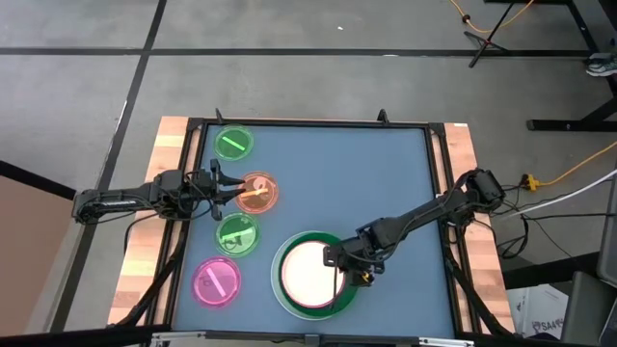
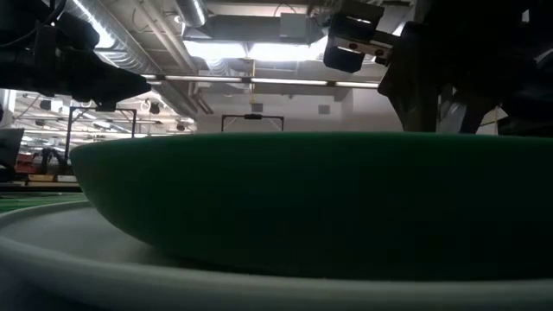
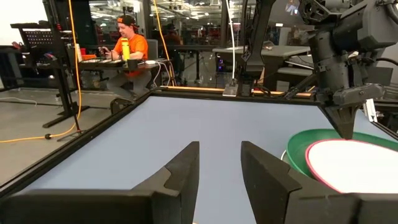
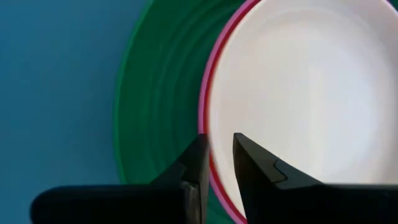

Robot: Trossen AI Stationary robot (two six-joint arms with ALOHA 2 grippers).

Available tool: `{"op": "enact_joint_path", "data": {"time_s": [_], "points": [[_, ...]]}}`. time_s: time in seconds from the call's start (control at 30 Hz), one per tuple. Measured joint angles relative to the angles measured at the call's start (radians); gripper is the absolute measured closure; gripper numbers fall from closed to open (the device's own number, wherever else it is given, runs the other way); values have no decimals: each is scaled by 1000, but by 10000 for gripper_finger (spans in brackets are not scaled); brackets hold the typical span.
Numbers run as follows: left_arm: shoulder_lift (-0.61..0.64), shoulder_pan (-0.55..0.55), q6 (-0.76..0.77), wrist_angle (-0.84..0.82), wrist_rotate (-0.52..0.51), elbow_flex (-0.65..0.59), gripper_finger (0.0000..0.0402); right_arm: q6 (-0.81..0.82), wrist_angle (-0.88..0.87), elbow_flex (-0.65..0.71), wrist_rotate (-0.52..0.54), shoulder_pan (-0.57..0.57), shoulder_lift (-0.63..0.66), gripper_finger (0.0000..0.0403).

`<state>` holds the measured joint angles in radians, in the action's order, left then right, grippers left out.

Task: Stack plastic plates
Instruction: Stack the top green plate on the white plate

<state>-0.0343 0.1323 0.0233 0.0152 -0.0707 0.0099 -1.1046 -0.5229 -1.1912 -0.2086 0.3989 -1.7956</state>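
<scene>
A stack stands near the table's near edge: a white plate (image 1: pixel 280 294) at the bottom, a dark green plate (image 1: pixel 310 240) on it, then a pink plate (image 4: pixel 205 93) and a cream plate (image 1: pixel 308 275) on top. Four small plates lie flat to its left: translucent green (image 1: pixel 232 144), orange (image 1: pixel 256 191), translucent green (image 1: pixel 237 233) and magenta (image 1: pixel 216 282). My right gripper (image 4: pixel 219 149) points down at the stack's right rim, nearly shut. My left gripper (image 1: pixel 224 188) is open and level, just left of the orange plate. My right gripper comes from above, pointing down, with its two fingers across the cream plate's rim (image 4: pixel 225 134) on the stack's right side. One finger (image 4: pixel 198 155) stands outside over the green plate, the other (image 4: pixel 249 155) inside over the cream surface. The cream plate lies flat in the pink plate.
A raised black frame (image 1: pixel 308 123) edges the blue table top (image 1: pixel 386 173), which is bare on its far right. The low view is filled by the green plate (image 2: pixel 302 207) on the white plate's rim (image 2: pixel 130 259). A person (image 3: pixel 127 53) sits at a desk beyond the table.
</scene>
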Motion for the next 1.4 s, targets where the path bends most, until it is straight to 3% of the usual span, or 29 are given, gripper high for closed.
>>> {"op": "enact_joint_path", "data": {"time_s": [0.27,0.57,0.8,1.1,1.3,1.4], "points": [[0,0,103,63,-120,0,290,0,-31,-8,139,-2,85,341],[-62,0,133,170,-157,0,290,64,-188,-9,266,-23,248,341],[-190,0,137,270,-200,14,290,105,-307,-9,190,-121,362,341],[-422,0,162,265,-249,176,290,84,-343,2,137,-270,529,341],[-615,4,160,215,-325,328,290,69,-277,134,136,-331,676,341],[-710,33,195,106,-345,426,290,76,-202,229,136,-352,762,341]]}}
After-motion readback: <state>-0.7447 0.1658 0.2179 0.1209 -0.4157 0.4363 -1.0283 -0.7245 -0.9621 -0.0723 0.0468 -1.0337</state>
